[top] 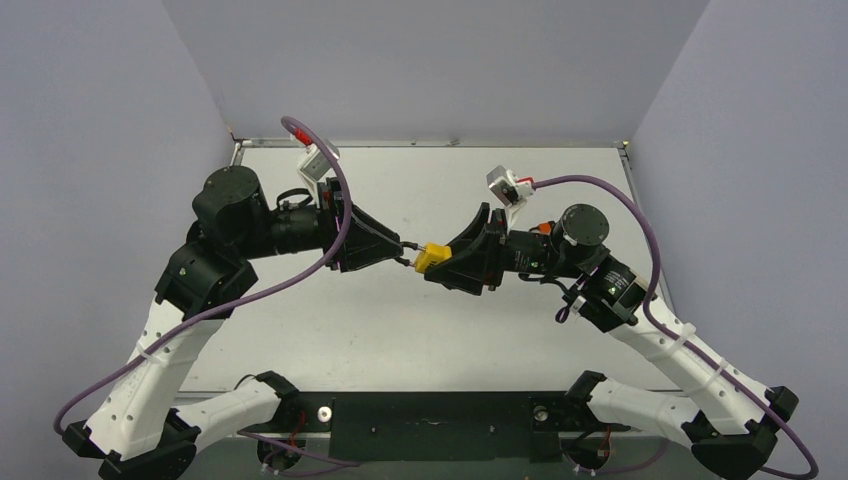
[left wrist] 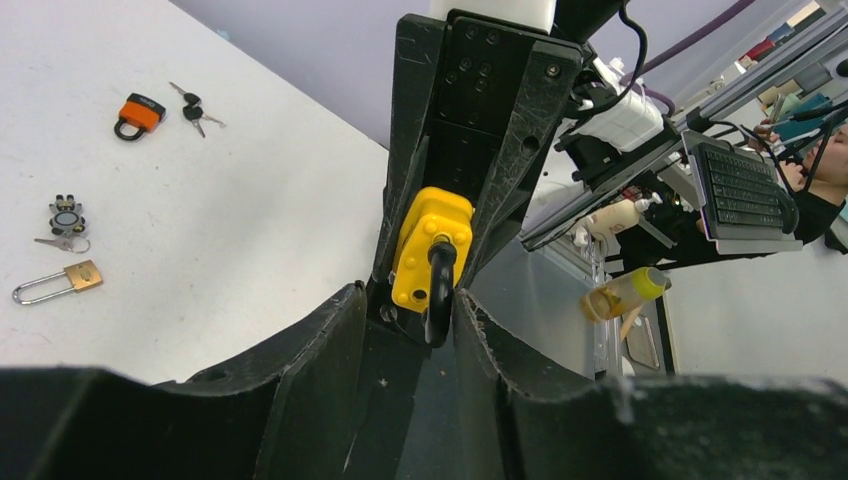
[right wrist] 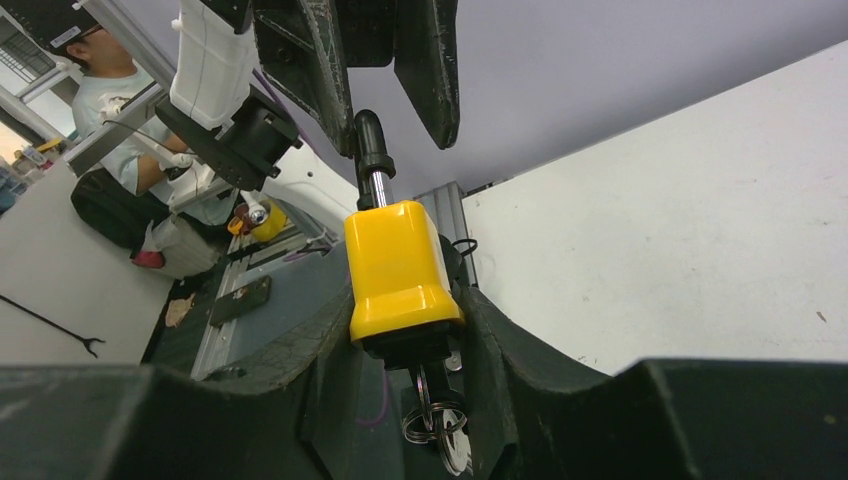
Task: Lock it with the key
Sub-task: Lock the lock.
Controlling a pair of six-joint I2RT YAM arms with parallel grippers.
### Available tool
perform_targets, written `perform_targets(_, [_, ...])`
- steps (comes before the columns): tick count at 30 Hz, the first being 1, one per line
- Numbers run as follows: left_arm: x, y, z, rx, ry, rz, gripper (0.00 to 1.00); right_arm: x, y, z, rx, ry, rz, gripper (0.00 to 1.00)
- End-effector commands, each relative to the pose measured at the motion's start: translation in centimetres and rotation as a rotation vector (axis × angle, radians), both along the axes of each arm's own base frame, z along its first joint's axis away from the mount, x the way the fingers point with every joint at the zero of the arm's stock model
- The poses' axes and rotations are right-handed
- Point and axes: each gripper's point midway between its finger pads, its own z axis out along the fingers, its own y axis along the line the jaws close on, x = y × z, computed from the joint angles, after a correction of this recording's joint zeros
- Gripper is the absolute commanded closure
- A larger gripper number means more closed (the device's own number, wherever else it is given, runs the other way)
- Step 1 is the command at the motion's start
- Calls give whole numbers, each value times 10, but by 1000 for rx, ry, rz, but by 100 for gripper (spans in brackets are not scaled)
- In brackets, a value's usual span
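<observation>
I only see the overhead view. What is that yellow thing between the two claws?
Observer: A padlock. The right wrist view shows its body wedged in the right claw.
Visitor: Is there a key anywhere?
Observer: Yes, keys hang under the padlock, low between that claw's fingers.
Visitor: And the other claw?
Observer: The left claw stands open around the black shackle, not clamped on it.
</observation>
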Motion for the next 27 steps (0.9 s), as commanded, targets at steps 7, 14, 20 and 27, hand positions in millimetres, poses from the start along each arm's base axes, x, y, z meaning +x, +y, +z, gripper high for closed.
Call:
perform_targets(7, [-12, 1, -8, 34, -38, -69, 72, -3, -3, 20, 56, -45, 34, 100])
perform_targets(14, [-12, 1, -14, 47, -31, -77, 75, -1, -1, 12, 23, -22, 38, 100])
perform_targets(20, [-10, 0, -18, 58, -29, -77, 81, 0, 0, 12, 18, -18, 41, 100])
perform_targets(27, [-10, -1, -26, 75, -18, -84, 100, -1, 1, 17, 30, -8, 48, 100])
